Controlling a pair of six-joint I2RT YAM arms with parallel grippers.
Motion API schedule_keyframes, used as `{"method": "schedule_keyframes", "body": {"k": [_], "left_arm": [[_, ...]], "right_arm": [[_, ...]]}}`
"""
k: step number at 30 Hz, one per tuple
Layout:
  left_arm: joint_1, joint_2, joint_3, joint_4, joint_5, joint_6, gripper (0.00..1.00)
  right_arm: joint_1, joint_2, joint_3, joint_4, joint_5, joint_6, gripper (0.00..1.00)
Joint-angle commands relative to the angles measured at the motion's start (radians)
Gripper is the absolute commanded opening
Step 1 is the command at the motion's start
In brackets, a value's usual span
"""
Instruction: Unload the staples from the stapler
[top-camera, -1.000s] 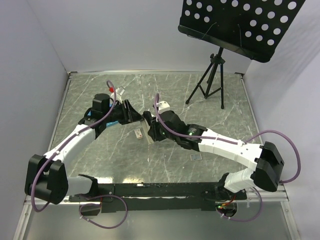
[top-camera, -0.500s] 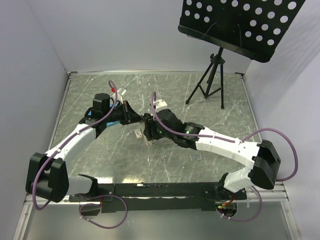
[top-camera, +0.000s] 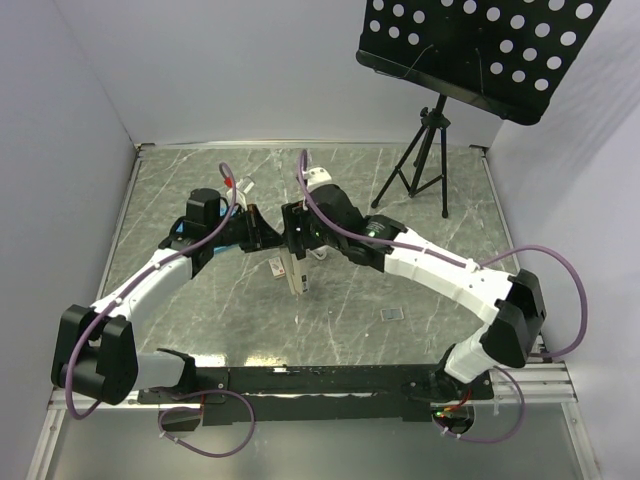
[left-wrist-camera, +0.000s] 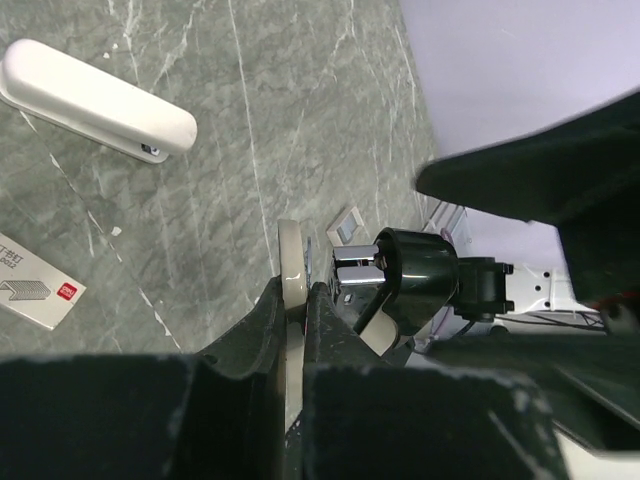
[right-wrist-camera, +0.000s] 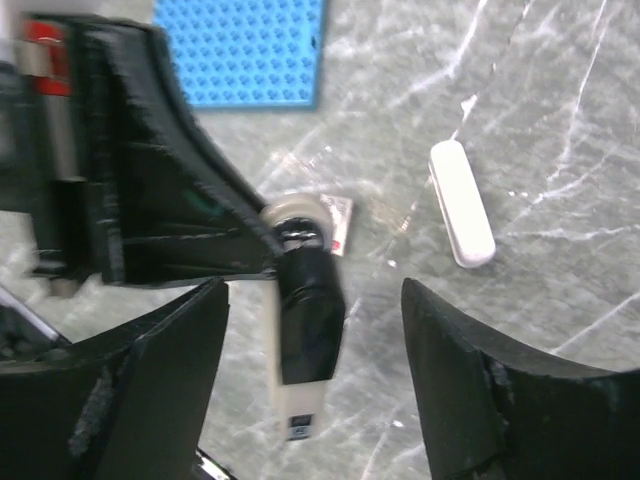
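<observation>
The slim white stapler (left-wrist-camera: 95, 100) lies closed on the marble table; it also shows in the right wrist view (right-wrist-camera: 462, 203) and the top view (top-camera: 294, 277). My left gripper (left-wrist-camera: 297, 290) is shut on a cream bar with a black piece on it and a small label at its end (right-wrist-camera: 305, 330), held above the table. My right gripper (right-wrist-camera: 312, 290) is wide open, its fingers on either side of that held bar without touching it. In the top view both grippers, left (top-camera: 268, 238) and right (top-camera: 297, 240), meet tip to tip just beyond the stapler.
A small white-and-brown box (left-wrist-camera: 35, 295) lies on the table beside the stapler, partly hidden behind the held bar (right-wrist-camera: 343, 222). A blue studded plate (right-wrist-camera: 245, 50) lies under the left arm. A small tag (top-camera: 393, 313) lies at front right. A music stand tripod (top-camera: 425, 160) stands at the back right.
My right gripper has moved from over the stapler towards the back, up to the left gripper's tip. The left gripper has barely moved. The stapler has stayed put.
</observation>
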Motion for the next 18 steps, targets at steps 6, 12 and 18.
{"method": "schedule_keyframes", "body": {"k": [6, 12, 18], "left_arm": [[-0.003, -0.036, 0.002, 0.089, 0.072, -0.004, 0.01], [-0.001, -0.039, 0.001, 0.084, 0.06, 0.002, 0.01], [-0.003, -0.029, 0.014, 0.025, 0.012, 0.025, 0.01]], "right_arm": [[-0.062, 0.049, 0.044, -0.005, -0.133, -0.045, 0.56], [-0.063, 0.074, 0.045, 0.009, -0.182, -0.046, 0.48], [-0.066, 0.031, 0.003, 0.024, -0.175, -0.04, 0.26]]}}
